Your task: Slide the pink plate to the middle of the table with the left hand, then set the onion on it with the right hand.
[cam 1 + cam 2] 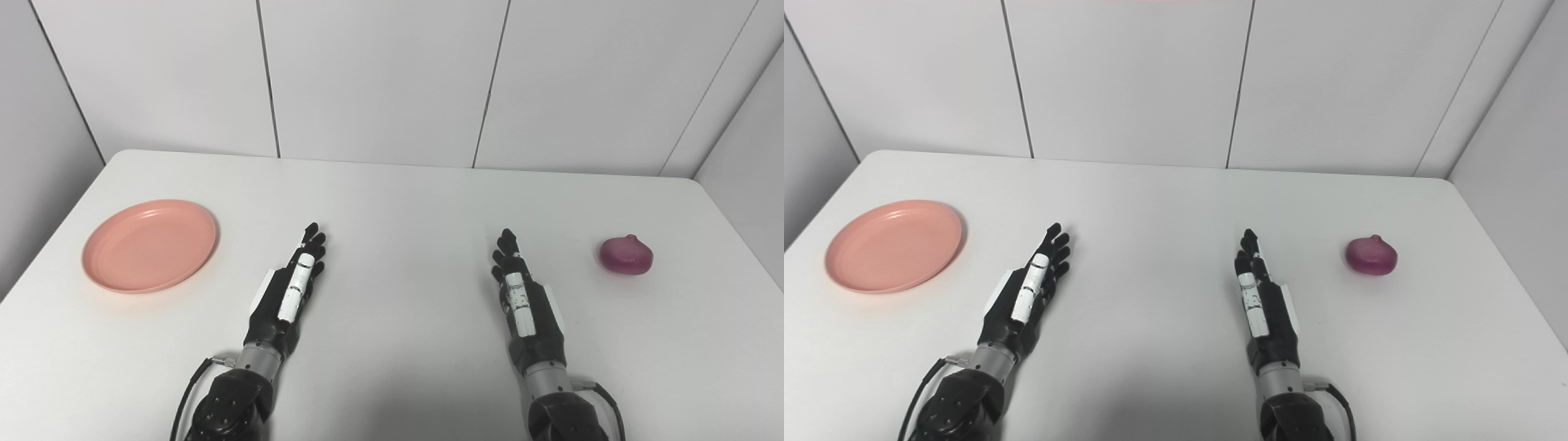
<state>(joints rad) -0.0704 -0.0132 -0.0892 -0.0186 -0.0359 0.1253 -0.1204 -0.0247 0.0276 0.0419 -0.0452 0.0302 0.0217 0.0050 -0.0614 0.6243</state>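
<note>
Pink and shallow, the plate lies flat near the left edge of the white table, well apart from both hands. The purple-red onion sits near the right edge, about level with the plate. Between them, toward the near edge, the two hands lie low over the tabletop. The left hand points toward the far edge, angled slightly right, its fingers stretched out straight and holding nothing. The right hand points toward the far edge, angled slightly left, fingers likewise extended and empty. Pale wall panels rise behind the far edge.
</note>
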